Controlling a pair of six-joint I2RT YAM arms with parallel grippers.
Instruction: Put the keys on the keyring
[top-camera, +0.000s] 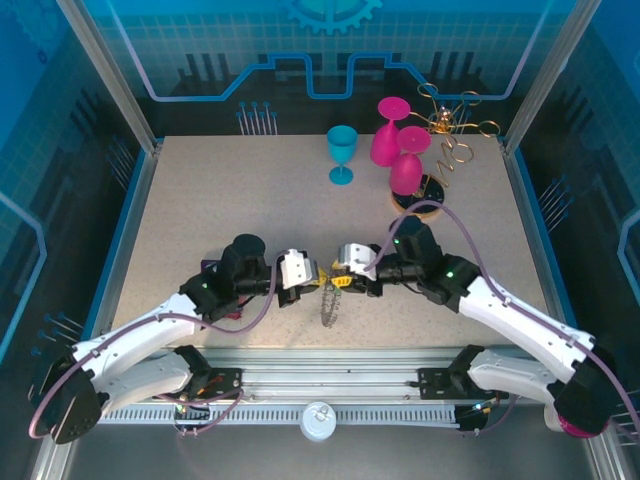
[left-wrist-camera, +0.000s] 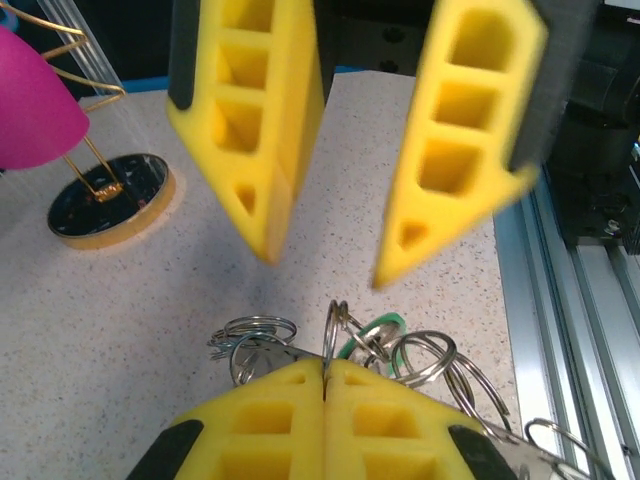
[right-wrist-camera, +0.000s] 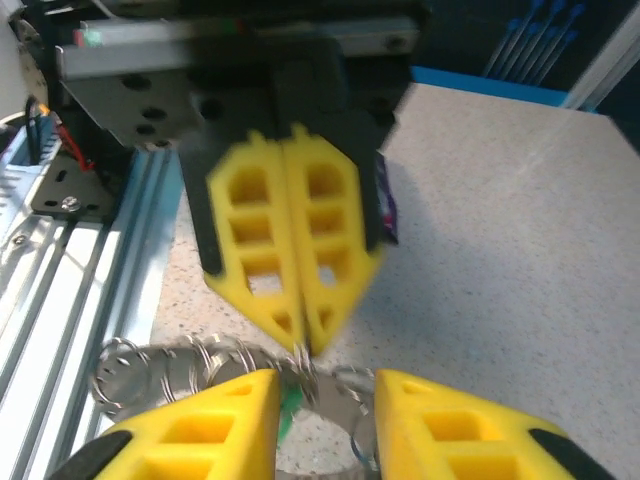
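The keyring (top-camera: 330, 303) hangs well above the table near its front edge, between the two grippers. My left gripper (top-camera: 318, 277) is shut on one of the keyring's silvery wire loops (left-wrist-camera: 342, 330), pinched at the fingertips. The key with the translucent green head (left-wrist-camera: 378, 333) hangs among the loops beside that pinch and shows as a green sliver (right-wrist-camera: 291, 405) in the right wrist view. My right gripper (right-wrist-camera: 325, 390) faces the left one, open, with its fingers either side of the ring's loops (right-wrist-camera: 225, 355) and touching nothing. The key with the black head is hidden.
A teal goblet (top-camera: 341, 152) and two pink goblets (top-camera: 388, 128) stand at the back. Beside them is a gold wire stand (top-camera: 447, 125) on a dark round base (left-wrist-camera: 108, 198). A metal rail (right-wrist-camera: 75, 270) runs along the table's front edge.
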